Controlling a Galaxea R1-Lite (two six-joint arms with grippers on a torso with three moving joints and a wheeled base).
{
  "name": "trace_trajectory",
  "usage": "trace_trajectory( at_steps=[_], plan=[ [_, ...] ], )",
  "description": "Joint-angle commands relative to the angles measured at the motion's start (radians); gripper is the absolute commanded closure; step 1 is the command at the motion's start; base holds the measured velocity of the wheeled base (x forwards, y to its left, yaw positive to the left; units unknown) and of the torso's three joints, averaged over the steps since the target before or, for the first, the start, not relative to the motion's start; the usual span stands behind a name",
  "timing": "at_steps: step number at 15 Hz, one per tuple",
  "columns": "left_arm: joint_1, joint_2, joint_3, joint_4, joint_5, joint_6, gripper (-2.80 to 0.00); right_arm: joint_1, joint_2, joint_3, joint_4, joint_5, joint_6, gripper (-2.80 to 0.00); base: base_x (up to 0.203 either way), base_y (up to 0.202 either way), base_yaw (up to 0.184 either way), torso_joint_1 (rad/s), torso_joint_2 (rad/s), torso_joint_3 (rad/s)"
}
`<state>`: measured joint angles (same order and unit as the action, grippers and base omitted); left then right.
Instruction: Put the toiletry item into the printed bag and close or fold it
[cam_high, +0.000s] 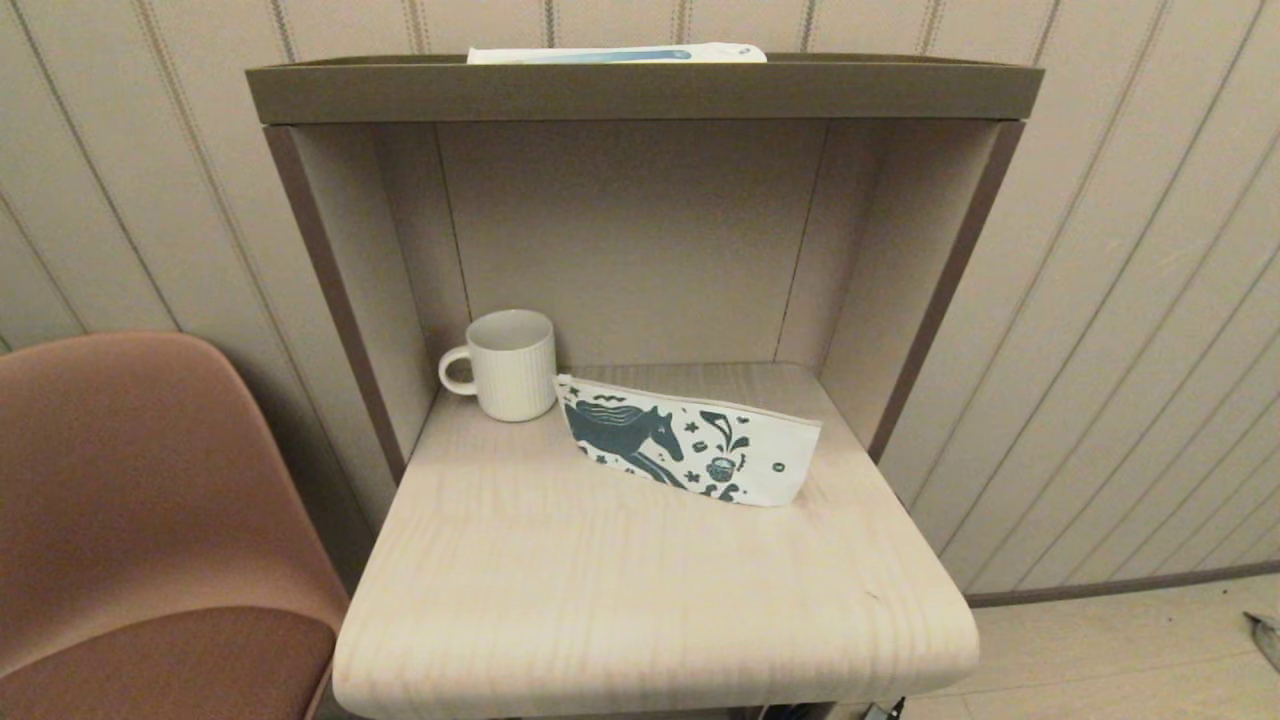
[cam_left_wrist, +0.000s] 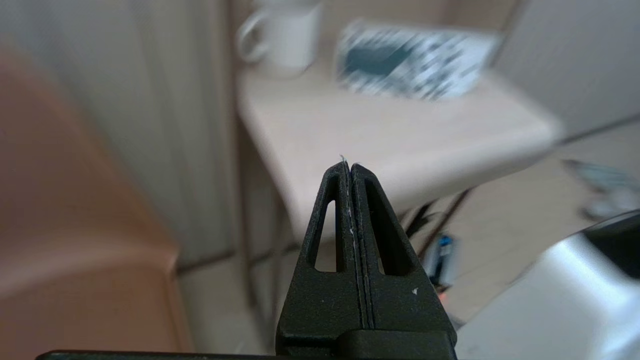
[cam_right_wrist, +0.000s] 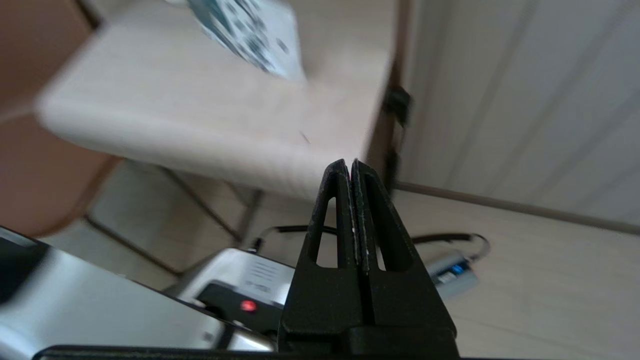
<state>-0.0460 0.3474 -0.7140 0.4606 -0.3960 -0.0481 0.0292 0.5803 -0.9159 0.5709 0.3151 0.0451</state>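
Printed bag (cam_high: 690, 441) leans near the mug (cam_high: 508, 362) on the table (cam_high: 640, 590); tube not visible, possibly inside. Left gripper (cam_left_wrist: 349, 165) and right gripper (cam_right_wrist: 349, 167), both pinched together empty, sit below table edge, apparently parked.

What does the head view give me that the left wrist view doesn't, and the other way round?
Head view only: the upper shelf with a white-and-blue package lying on top; neither gripper appears. Left wrist view only: the left gripper, shut and empty, below the tabletop's front edge, plus the floor underneath. Both: the printed bag beside the mug on the table, and the brown chair. Neither shows the toiletry item.
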Motion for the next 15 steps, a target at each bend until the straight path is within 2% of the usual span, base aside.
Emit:
trace_trajectory(
  at_steps=[1, 4, 6, 7, 9, 11, 12, 13, 15],
  plan=[
    [0.011, -0.121, 0.077, 0.023, 0.061, 0.003, 0.0, -0.054, -0.167, 0.105, 0.005, 0.0, -0.025, 0.0, 0.0, 0.0, 0.0, 0.0, 0.0, 0.0],
    [0.035, -0.247, 0.209, 0.033, 0.179, 0.1, 0.0, -0.108, -0.291, 0.301, 0.0, -0.001, -0.136, 0.0, 0.0, 0.0, 0.0, 0.0, 0.0, 0.0],
    [0.04, -0.327, 0.295, 0.029, 0.244, 0.136, 0.0, -0.117, -0.303, 0.407, -0.045, 0.002, -0.162, 0.0, 0.0, 0.0, 0.0, 0.0, 0.0, 0.0],
    [0.04, -0.343, 0.325, 0.026, 0.271, 0.139, 0.0, -0.119, -0.304, 0.473, -0.141, 0.001, -0.166, 0.0, 0.0, 0.0, 0.0, 0.0, 0.0, 0.0],
    [0.041, -0.347, 0.398, -0.025, 0.331, 0.137, 0.0, -0.119, -0.304, 0.662, -0.427, -0.01, -0.178, 0.0, 0.0, 0.0, 0.0, 0.0, 0.0, 0.0],
    [0.041, -0.346, 0.491, -0.163, 0.379, 0.148, 0.0, -0.112, -0.293, 0.851, -0.661, -0.02, -0.232, 0.0, 0.0, 0.0, 0.0, 0.0, 0.0, 0.0],
    [0.041, -0.346, 0.533, -0.225, 0.385, 0.159, 0.0, -0.099, -0.282, 0.903, -0.74, -0.025, -0.286, 0.0, 0.0, 0.0, 0.0, 0.0, 0.0, 0.0],
    [0.041, -0.346, 0.57, -0.252, 0.385, 0.167, 0.0, -0.06, -0.268, 0.916, -0.761, -0.029, -0.293, 0.0, 0.0, 0.0, 0.0, 0.0, 0.0, 0.0],
    [0.041, -0.346, 0.598, -0.267, 0.375, 0.174, 0.0, 0.016, -0.282, 0.916, -0.765, -0.048, -0.256, 0.0, 0.0, 0.0, 0.0, 0.0, 0.0, 0.0]
  ],
)
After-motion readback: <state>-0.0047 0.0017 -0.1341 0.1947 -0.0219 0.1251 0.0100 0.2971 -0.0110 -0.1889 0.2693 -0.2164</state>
